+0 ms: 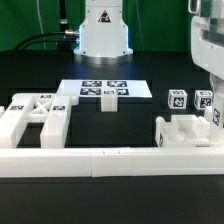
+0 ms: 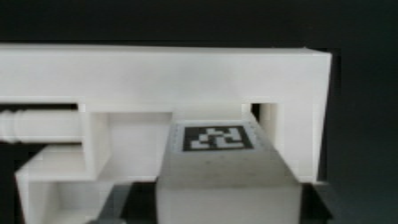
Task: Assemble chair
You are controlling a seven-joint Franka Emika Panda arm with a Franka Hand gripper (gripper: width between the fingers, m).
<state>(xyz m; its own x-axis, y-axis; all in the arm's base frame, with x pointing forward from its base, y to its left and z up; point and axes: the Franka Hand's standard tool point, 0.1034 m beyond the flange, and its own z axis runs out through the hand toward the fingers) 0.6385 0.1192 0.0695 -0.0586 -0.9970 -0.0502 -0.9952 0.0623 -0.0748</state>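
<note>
The chair is in loose white pieces. In the wrist view a tagged block (image 2: 217, 150) stands between the fingers (image 2: 125, 205) of the gripper (image 2: 217, 205), which press on its two sides and pinch it. Its tagged end points away from the camera into the opening of a white frame part (image 2: 160, 70), whose thick bar runs across beyond it. A threaded peg (image 2: 36, 126) sticks out inside that frame part, near the block; whether they touch cannot be told. In the exterior view, a low seat assembly (image 1: 185, 132) lies at the exterior view's right, in the lower right of the frame, with two tagged pieces (image 1: 177, 98) standing just behind it. The white arm (image 1: 208, 45) hangs over it from the upper right corner, its fingertips cut off by the frame edge. A cross-braced panel (image 1: 38, 115) lies in the lower left of the frame. Between these two, near the centre, a small block (image 1: 107, 101) stands upright at the near edge of the marker board (image 1: 105, 85). A long white border rail (image 1: 90, 160) runs across the lower frame in front of all the parts, on the black table (image 1: 150, 70). The robot's base (image 1: 103, 30) is at upper centre.
</note>
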